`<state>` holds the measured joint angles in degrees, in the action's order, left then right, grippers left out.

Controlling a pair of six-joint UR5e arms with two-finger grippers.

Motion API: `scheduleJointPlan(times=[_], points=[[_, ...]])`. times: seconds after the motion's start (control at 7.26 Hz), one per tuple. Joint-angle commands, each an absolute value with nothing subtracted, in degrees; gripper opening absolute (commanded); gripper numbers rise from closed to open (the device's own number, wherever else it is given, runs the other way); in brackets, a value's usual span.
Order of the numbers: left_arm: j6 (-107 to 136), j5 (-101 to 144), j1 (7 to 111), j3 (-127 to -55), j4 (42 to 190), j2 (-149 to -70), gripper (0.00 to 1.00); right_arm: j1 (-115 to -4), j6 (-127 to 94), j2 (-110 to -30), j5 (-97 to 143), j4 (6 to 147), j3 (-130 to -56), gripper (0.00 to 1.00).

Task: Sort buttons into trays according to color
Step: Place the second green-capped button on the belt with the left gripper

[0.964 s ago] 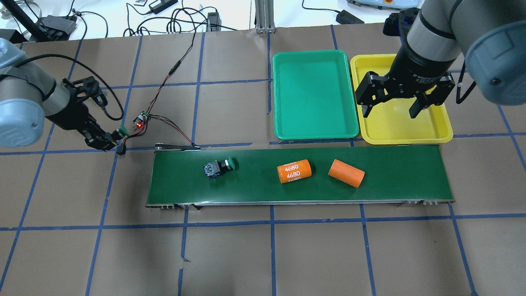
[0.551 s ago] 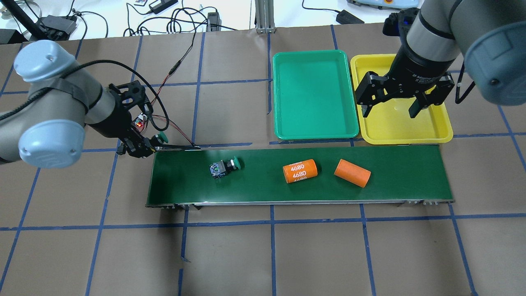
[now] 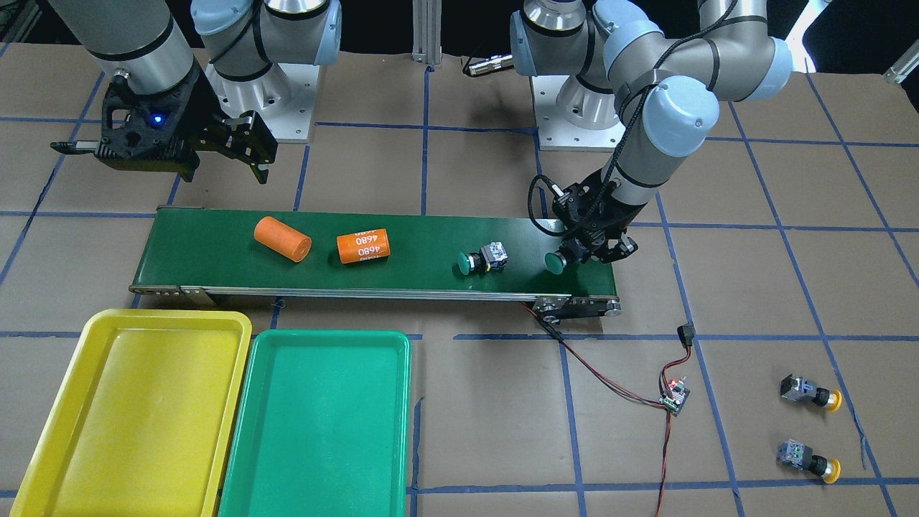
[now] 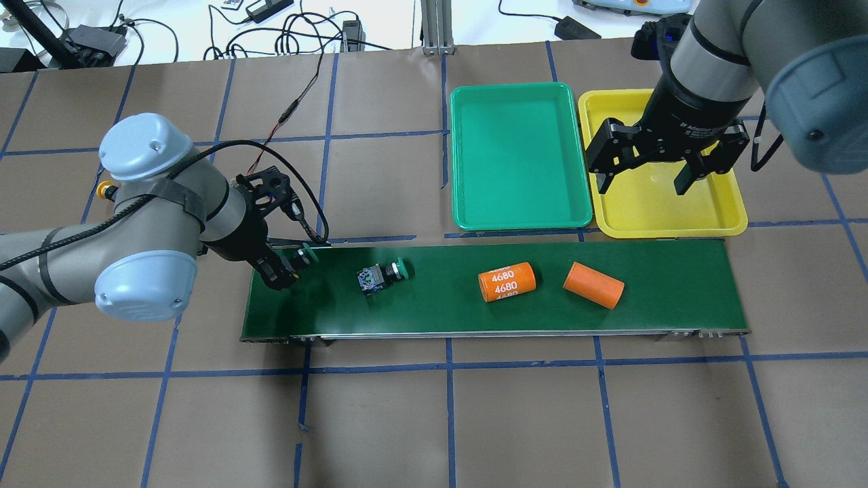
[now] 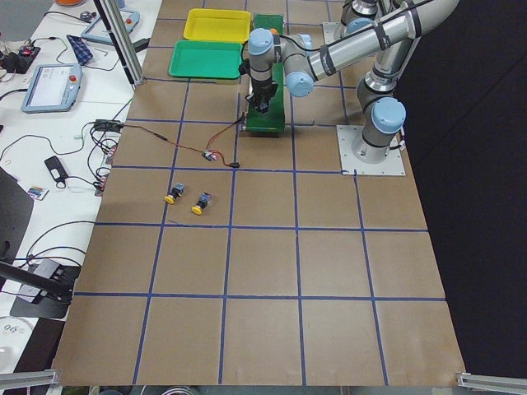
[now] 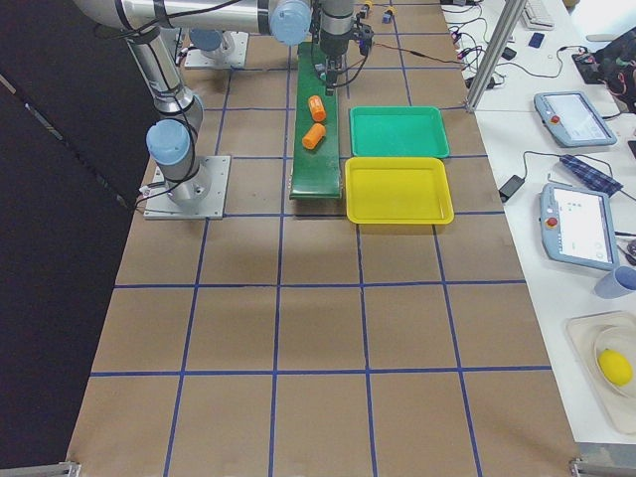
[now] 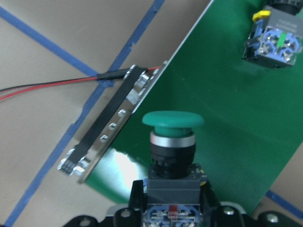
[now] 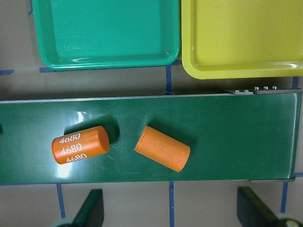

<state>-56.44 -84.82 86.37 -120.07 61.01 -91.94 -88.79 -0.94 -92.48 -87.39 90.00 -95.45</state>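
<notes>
A green-capped button (image 7: 173,124) is seen clamped by its black, blocky body between the fingers of the left gripper (image 4: 290,266), its smooth mushroom dome and silvery metal collar pointed away from the wrist. It is held over the end of the conveyor belt (image 4: 664,285) on the robot's left, just beside the belt's metal side rail (image 7: 113,127). Whether it touches the glossy dark-green surface cannot be told.

A second green button (image 4: 381,276) is laid on its side on the belt nearby, with the terminals of its blocky base exposed. Farther along the belt, a printed orange cylinder (image 4: 506,282) marked "4680" in white and a plain orange cylinder (image 4: 593,285) with a matte skin are laid on their sides, near each other but apart.

The right gripper (image 4: 643,184) is held above the belt with its black fingers spread wide and nothing between them. The green tray (image 4: 519,156) is set just beside the yellow one. Both are shallow, round-cornered rectangles of shiny plastic, placed just past the belt's far edge.

One yellow-capped button (image 3: 810,393) and another yellow-capped button (image 3: 808,459) are left lying on the table (image 4: 434,420), which is covered in brown paper gridded with blue tape. They lie well apart from the belt, out past its end on the robot's left. A small circuit board (image 3: 675,395) trailing red and black wires is seen between them and the belt.
</notes>
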Motion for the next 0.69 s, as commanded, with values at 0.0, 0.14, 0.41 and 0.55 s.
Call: scheduleJointPlan(times=[0.0, 0.14, 0.41, 0.55], points=[[-52.82, -84.99, 88.33, -120.32, 60.73, -92.73, 1.00, -88.86, -1.23, -92.20, -87.19, 90.17, -95.45, 1.00], [-54.48, -85.08, 87.20, -118.50, 59.86, -92.03, 1.00, -88.86, -1.23, -92.20, -87.54, 89.65, -95.45, 1.00], [-60.11, -84.82, 77.67, -106.41, 68.65, -94.81, 1.00, -88.77, -1.14, -92.28, -87.63, 89.30, -95.89, 1.00], [-63.95, -84.90, 73.00, -99.82, 72.65, -98.23, 1.00, -88.77, -1.14, -92.29, -87.54, 89.38, -96.32, 1.00]])
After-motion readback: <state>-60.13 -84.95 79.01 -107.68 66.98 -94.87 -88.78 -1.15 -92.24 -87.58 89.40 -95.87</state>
